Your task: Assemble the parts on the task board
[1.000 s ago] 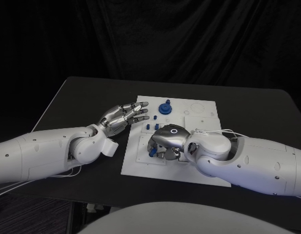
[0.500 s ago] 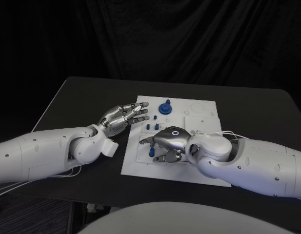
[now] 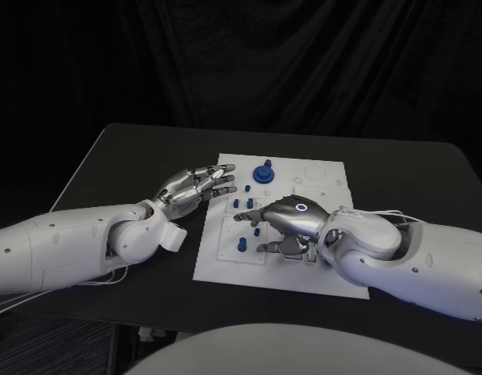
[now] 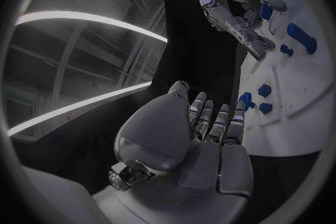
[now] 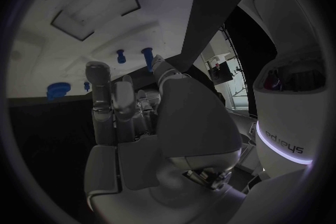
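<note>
The task board, a white plate, lies in the middle of the black counter, its long axis running from the robot's side toward the far edge, slightly skewed. On its far end stands a round blue part with a stem, upright. Two small blue pegs stand near the board's left edge, and a longer blue part sits closer to the robot; whether it stands or lies flat cannot be told.

The right hand hovers over the board's middle, palm down, fingers bent and pointing toward the left edge. It seems to hold nothing, though the underside of the palm is hidden, so its state cannot be told.

The left hand is beside the board's left edge, over the counter, fingers spread and extended toward the board, holding nothing; in the left wrist view its fingertips reach just beside the small blue pegs.
</note>
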Robot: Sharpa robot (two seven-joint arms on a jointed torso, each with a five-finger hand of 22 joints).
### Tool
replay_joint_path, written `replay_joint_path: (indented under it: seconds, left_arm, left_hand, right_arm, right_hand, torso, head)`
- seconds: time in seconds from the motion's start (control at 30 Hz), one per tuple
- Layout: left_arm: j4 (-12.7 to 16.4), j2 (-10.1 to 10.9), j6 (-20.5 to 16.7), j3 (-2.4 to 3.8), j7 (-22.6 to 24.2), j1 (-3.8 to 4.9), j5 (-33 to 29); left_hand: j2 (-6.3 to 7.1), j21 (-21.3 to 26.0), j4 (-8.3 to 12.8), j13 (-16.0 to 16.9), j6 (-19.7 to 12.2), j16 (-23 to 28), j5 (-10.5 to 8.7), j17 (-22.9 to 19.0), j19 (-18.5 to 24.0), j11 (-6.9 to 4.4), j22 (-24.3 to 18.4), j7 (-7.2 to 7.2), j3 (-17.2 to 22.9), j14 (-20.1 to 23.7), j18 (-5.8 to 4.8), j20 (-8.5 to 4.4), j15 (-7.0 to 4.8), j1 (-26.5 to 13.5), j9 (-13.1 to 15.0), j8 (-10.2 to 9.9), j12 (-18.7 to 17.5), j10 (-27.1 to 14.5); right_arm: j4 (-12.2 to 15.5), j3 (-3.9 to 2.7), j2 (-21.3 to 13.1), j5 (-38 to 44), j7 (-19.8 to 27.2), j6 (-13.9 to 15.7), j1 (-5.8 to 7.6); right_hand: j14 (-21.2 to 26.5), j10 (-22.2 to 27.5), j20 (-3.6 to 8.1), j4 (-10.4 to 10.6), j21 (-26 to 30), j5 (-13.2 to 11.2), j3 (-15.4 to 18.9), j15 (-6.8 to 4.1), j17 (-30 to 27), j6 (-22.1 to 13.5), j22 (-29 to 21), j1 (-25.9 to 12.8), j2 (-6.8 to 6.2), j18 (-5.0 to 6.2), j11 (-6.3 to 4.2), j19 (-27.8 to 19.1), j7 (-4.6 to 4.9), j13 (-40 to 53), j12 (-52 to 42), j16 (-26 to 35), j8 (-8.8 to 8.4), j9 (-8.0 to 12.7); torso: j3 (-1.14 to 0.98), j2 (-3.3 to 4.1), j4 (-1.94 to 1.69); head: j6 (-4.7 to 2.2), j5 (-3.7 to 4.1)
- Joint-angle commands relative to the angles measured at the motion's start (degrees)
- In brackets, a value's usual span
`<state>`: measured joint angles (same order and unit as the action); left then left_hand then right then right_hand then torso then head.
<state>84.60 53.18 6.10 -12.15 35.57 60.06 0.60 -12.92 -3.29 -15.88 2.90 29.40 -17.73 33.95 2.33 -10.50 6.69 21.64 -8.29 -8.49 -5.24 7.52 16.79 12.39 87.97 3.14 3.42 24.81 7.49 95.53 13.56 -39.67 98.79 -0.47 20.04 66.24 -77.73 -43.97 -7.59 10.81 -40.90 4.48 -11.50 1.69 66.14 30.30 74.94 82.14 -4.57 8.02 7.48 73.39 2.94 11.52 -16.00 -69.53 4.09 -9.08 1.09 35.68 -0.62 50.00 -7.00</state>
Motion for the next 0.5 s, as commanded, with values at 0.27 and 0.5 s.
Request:
replay_joint_path:
  seconds: [0.27,0.5]
  left_arm:
    - [0.5,0.8,-0.3,0.06,0.7,-0.1,-0.2]
    - [0.5,0.9,-0.5,0.06,0.6,-0.1,-0.3]
  left_hand:
    - [0.14,-0.4,0.0,0.1,0.5,-0.4,0.27,0.1,-0.5,0.46,0.1,-0.13,0.3,-0.6,-0.79,-0.02,-0.06,0.7,0.1,0.3,0.6,0.2]
    - [0.18,-0.4,0.0,0.1,0.6,-0.5,0.3,0.1,-0.6,0.47,0.1,-0.14,0.3,-0.6,-0.8,-0.03,-0.07,0.7,0.1,0.4,0.6,0.3]
  right_arm:
    - [9.9,0.13,-12.5,-10.3,-0.9,1.3,5.4]
    - [13.4,0.52,-21.2,-12.2,-9.9,-4.0,6.61]
  right_hand:
    - [3.8,-2.9,0.98,-2.1,8.7,4.6,-0.8,-1.69,-6.0,20.9,2.6,2.9,1.44,0.74,-3.76,-3.5,4.77,17.1,-27.3,6.0,7.37,-4.7]
    - [-6.3,-31.0,3.89,4.0,-10.7,3.5,3.5,-4.4,9.6,22.4,7.0,-6.1,1.43,-1.79,-6.89,6.1,2.3,62.6,-67.6,-8.5,14.82,-10.9]
  torso:
    - [0.0,0.01,-0.02]
    - [0.07,0.02,-0.15]
  head:
    - [0.0,1.17]
    - [0.0,3.18]
